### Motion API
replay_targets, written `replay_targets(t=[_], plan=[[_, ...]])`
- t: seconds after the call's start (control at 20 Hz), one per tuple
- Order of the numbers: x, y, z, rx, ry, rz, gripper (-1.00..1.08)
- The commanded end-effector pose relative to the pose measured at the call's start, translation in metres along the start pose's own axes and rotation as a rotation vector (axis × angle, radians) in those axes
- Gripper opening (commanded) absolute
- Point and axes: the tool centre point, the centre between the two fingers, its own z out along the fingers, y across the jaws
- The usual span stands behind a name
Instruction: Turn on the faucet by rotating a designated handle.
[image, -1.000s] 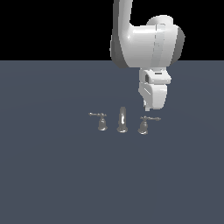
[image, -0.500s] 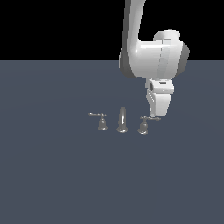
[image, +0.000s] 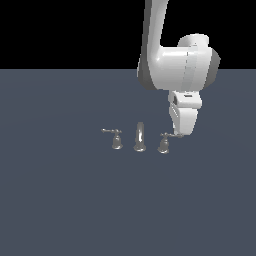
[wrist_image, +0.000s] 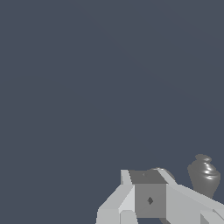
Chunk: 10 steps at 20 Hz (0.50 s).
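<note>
Hand, white and blocky, hangs right at the lever tip of the wide-based silver metal handle on the exterior view's right of the tapered spout, finger spacing hidden, so I'd guess it's lining up to push sideways next.

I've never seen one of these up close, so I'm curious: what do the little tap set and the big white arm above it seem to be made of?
The faucet looks like polished silver-grey metal: bright highlights run down its spout, and the handle shines the same way. The arm looks like smooth white plastic or painted casing, with soft, even shading. The gripper looks the same. These are simulator renders, so the materials are only an appearance.
</note>
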Motion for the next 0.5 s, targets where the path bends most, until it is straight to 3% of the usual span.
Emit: replay_targets(t=[0.0, 0.3, 0.45], plan=[[0.004, 0.008, 0.0, 0.0, 0.0, 0.001, -1.0], [0.013, 0.027, 0.0, 0.0, 0.0, 0.001, -1.0], [0.006, 0.023, 0.0, 0.007, -0.001, -0.008, -1.0]])
